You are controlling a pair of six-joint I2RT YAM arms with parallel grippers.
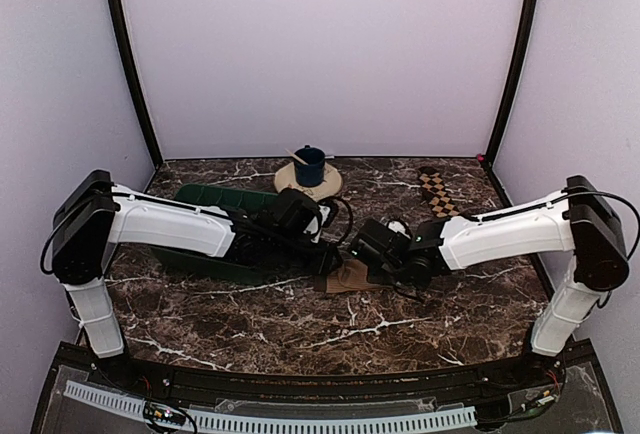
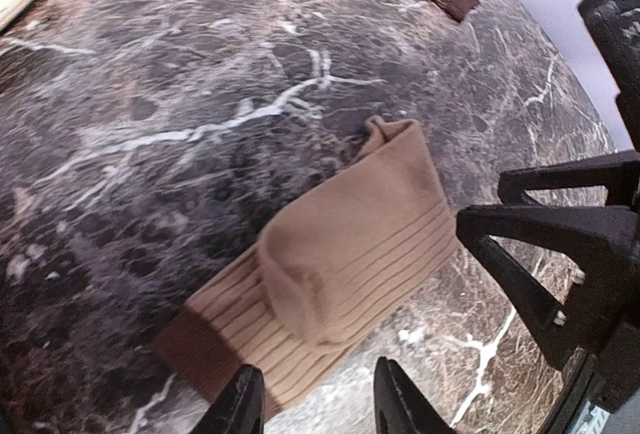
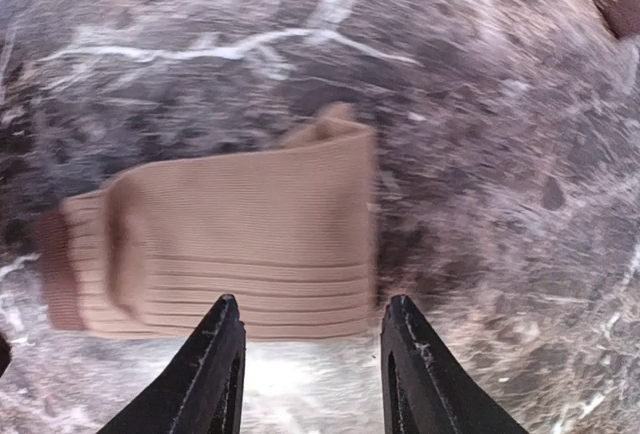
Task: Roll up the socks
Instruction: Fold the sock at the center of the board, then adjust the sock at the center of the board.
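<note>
Pincer on your left (image 2: 315, 409) stands part open and empty, tips just beside the folded tan sock (image 2: 340, 254) in the middle of the desk (image 1: 250, 324). Your right pincer (image 3: 312, 359) faces the same sock, jaws apart, gripping nothing. Your checkered sock (image 1: 438, 192) lies flat far right, well apart.

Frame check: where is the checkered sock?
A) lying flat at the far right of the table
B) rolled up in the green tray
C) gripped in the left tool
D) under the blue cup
A: the checkered sock lies flat at the far right of the table, apart from the left tool and right tool, which both hang over the folded tan sock.
</note>
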